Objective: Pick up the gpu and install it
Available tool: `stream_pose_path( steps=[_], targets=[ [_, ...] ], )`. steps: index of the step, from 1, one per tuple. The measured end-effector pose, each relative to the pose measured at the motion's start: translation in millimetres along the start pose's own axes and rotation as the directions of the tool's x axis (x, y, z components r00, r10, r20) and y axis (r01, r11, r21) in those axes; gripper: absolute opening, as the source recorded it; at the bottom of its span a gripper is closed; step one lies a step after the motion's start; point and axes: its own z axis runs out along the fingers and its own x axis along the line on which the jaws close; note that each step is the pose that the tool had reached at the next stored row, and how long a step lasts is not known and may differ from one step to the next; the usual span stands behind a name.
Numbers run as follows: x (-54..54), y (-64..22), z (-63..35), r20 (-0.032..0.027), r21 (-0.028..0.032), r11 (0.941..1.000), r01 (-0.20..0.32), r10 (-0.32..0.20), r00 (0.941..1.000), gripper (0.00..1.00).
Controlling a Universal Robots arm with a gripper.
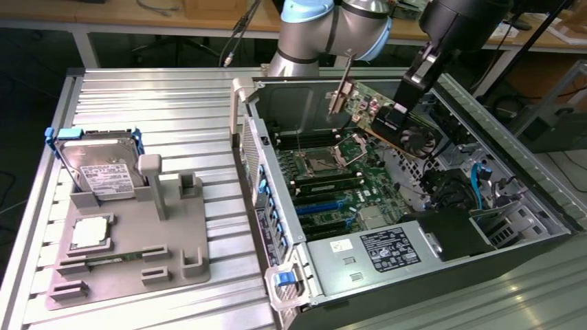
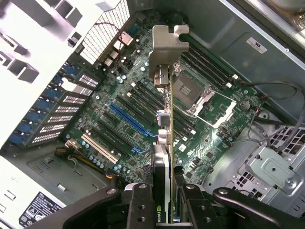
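Grey ribbed metal table (image 1: 156,103) carried the whole setup. An open computer case (image 1: 513,179) lay on its side on the exterior view's right, motherboard (image 1: 339,179) facing up. On the exterior view's left sat a grey holder fixture (image 1: 174,227); a hard drive (image 1: 106,168) in a blue frame stood tilted at its far end, and a square silver chip (image 1: 92,232) lay flat nearer the camera. Behind the table ran wooden-topped benches (image 1: 119,14) with cables, over a dark floor. 1 robot arm (image 1: 312,34) reached in from the back.

The gripper (image 2: 164,212) had its 2 fingers (image 2: 140,202) clamped on the gpu (image 1: 394,120), gripping the card's edge. The gpu hung in the air inside the case above the motherboard, clear of the slots, tilted, with its silver bracket end toward the case's rear wall. In the wrist view the card appeared edge-on over the board.
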Motion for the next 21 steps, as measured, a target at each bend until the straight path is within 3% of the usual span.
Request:
stream_pose_path(
  steps=[14, 17, 21],
  targets=[
    [0.0, 0.0, 0.0, -0.0034, 0.0000, 0.9970, 0.078, -0.078, 0.9970, 0.27],
    [0.0, 0.0, 0.0, -0.0061, -0.0001, 0.9900, 0.141, -0.141, 0.9899, 0.27],
    [0.0, 0.0, 0.0, -0.0097, -0.0006, 0.9746, 0.224, -0.224, 0.9745, 0.27]
  ],
)
